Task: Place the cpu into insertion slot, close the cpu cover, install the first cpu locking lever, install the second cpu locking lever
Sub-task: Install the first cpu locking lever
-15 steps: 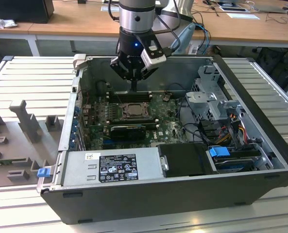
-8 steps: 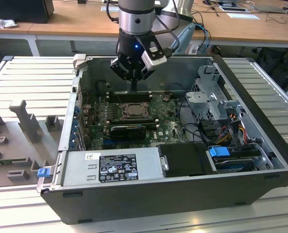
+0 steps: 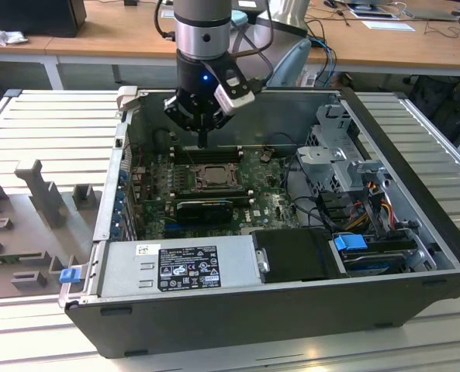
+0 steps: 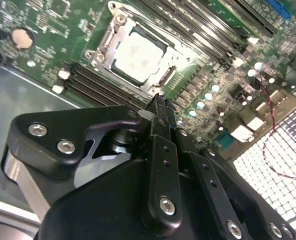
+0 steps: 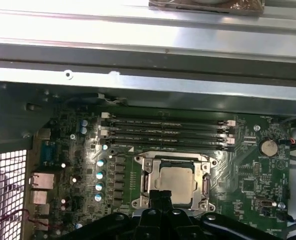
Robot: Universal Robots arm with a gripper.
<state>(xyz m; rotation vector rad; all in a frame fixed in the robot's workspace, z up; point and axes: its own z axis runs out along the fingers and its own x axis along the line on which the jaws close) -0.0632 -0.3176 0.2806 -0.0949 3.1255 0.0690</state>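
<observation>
The cpu (image 5: 176, 181) lies flat in the insertion slot (image 3: 191, 180), with its pale grey top facing up, so I think it is already seated on the pins below. The cpu cover (image 5: 144, 184) looks to be down around it, and the chip top shows through the big window in the middle. That is likely how the cover holds the chip in place. A thin wire lever (image 4: 152, 27) runs along one side of the cover, but I cannot tell if it is hooked shut. The end effector (image 4: 157, 104) hangs just above the edge of the slot. Its two fingers are pressed together and hold nothing. Held that way they make one thin tip, which I think is good for poking or pushing small parts like a lever. All of this sits on the green motherboard (image 5: 247, 170) inside the open computer case (image 3: 292, 302), which rests on a ridged metal surface (image 3: 51, 116).
</observation>
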